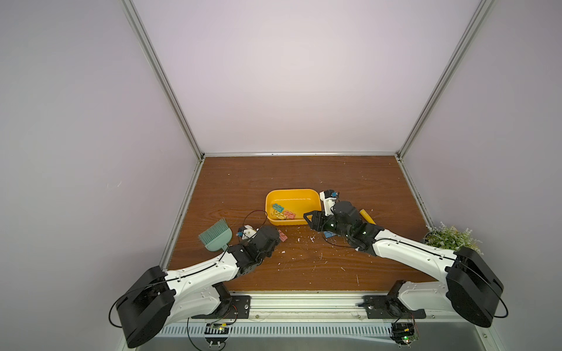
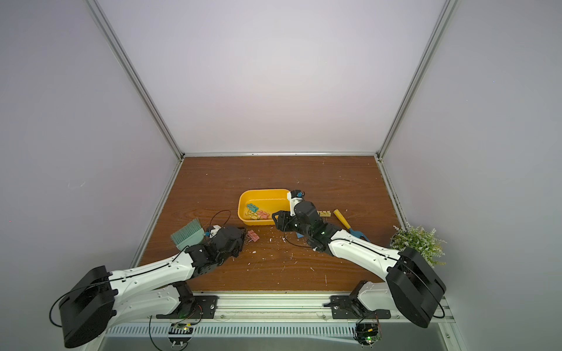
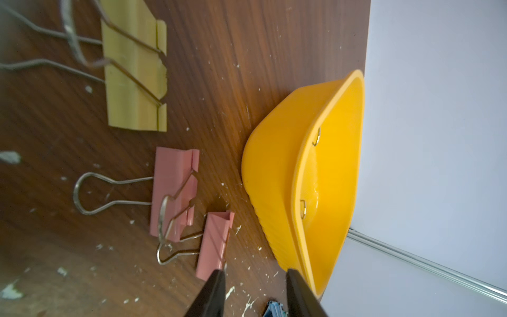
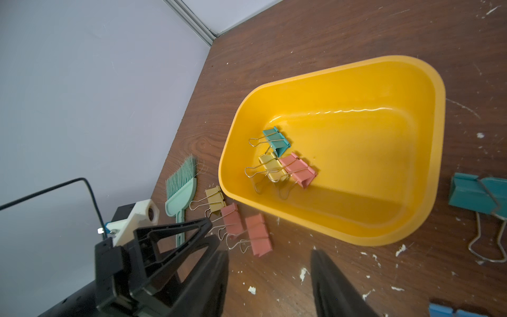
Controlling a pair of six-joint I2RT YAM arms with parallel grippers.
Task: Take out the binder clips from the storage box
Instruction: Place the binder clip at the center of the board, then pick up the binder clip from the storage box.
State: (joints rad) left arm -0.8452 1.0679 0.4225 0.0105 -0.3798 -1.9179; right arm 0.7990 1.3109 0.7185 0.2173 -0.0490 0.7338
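With the far wall taken as 12 o'clock in both top views, the yellow storage box [image 1: 292,192] [image 2: 264,191] stands upright near the middle of the table [image 1: 273,176]. Three binder clips [image 4: 285,162] are bunched in its 7 o'clock corner: a teal one [image 4: 277,141], a yellow one [image 4: 271,166] and a pink one [image 4: 299,170]. Outside the box, at its 7 o'clock, three more clips lie in a row on the table: a yellow clip [image 4: 215,199], a pink clip [image 4: 232,219] and an end pink clip [image 4: 258,234] [image 3: 215,241]. The left jaws hang low over this spot. In the left wrist view they stand partly apart with nothing between them, and one fingertip [image 3: 216,285] is right at the tip of the end pink clip. A blue clip [image 1: 327,234] lies at the box's 5 o'clock, under the right arm. Another teal clip [image 4: 474,195] rests on the table just outside the box. The right jaws hover over bare table at the box's 5 o'clock edge, well apart and holding nothing, as their fingers [image 4: 329,282] show. A teal hand brush [image 1: 216,237] lies at 9 o'clock of the left arm's tip.
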